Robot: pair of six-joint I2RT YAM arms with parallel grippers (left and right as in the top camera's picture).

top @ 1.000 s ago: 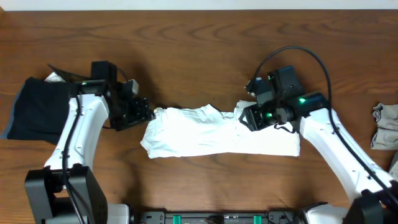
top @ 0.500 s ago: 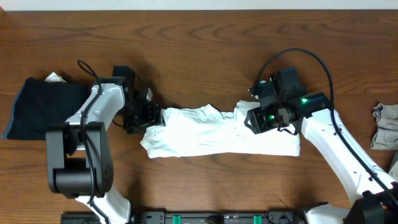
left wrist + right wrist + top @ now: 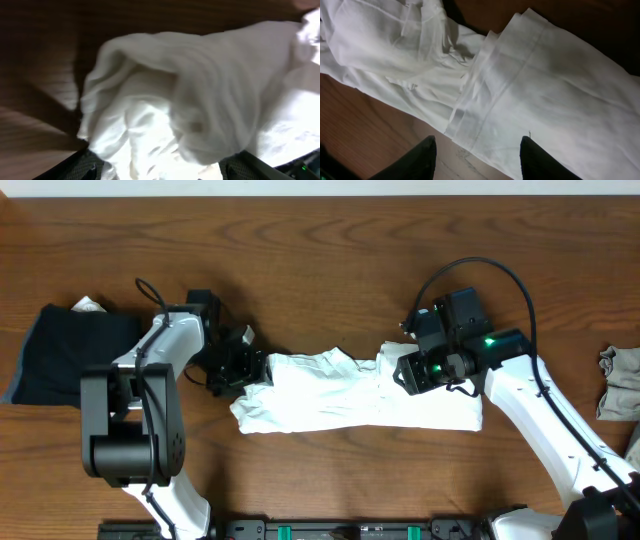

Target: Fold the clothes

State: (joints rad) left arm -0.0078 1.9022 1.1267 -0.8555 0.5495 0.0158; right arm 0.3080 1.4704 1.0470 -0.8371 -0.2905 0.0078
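The clothes in the middle are a white T-shirt (image 3: 330,395) lying as a long, wrinkled strip across the table. My left gripper (image 3: 248,366) is at its left end. In the left wrist view the bunched white cloth (image 3: 190,90) fills the gap of the left gripper (image 3: 170,170), whose fingers (image 3: 85,165) stand wide apart, open. My right gripper (image 3: 402,372) hovers over the strip's right part. In the right wrist view the right gripper (image 3: 480,160) is open above the shirt's folded hem (image 3: 545,75) and bare wood. A grey-beige garment (image 3: 620,380) lies at the right edge.
A dark navy garment (image 3: 60,355) lies at the far left, beside my left arm. The wooden table (image 3: 320,270) stretches behind the shirt. A black cable (image 3: 480,265) loops above my right arm.
My left arm swung right, bringing its gripper onto the shirt's left end, which has shifted slightly right. The right arm has barely moved.
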